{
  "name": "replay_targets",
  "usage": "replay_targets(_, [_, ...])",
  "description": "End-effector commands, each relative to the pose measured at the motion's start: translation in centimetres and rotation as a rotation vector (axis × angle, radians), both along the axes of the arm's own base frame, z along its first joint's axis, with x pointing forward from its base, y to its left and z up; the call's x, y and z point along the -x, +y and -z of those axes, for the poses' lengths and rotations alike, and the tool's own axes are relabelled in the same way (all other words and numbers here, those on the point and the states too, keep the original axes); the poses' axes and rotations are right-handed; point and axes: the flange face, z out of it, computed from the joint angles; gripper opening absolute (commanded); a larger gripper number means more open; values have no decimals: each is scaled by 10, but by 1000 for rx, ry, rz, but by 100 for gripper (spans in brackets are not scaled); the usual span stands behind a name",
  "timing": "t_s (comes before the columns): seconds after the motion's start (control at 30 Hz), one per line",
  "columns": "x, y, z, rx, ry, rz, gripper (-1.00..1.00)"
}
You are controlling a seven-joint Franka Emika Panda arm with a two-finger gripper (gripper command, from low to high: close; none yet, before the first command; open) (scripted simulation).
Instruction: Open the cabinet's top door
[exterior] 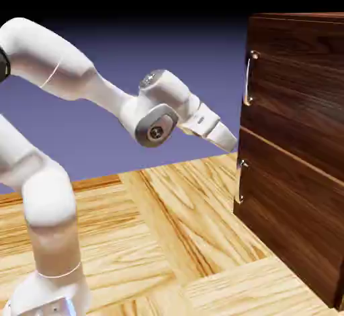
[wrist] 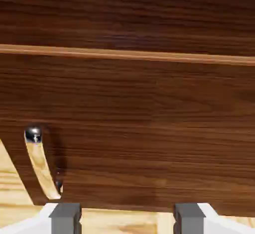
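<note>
The gripper (wrist: 127, 219) stood wide open, holding nothing, near the left edge of the cabinet (wrist: 149, 98).

The cabinet (exterior: 295, 106) stands on the parquet floor (exterior: 161, 207). The top door (exterior: 302, 83) forms the cabinet's upper front; the lower door (exterior: 289, 207) lies directly beneath it. One door handle (exterior: 248, 79) is mounted on each door. The robot arm (exterior: 60, 59) is to the cabinet's left in the exterior view, its gripper (exterior: 234, 148) near the cabinet's front.
</note>
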Motion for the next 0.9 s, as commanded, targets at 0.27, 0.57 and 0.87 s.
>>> replay_targets(0.27, [27,-19,-83,-86,-177,141,0])
replay_targets(0.57, [58,-4,-144,-138,-356,208,0])
replay_targets(0.87, [71,39,-173,-144,-518,207,0])
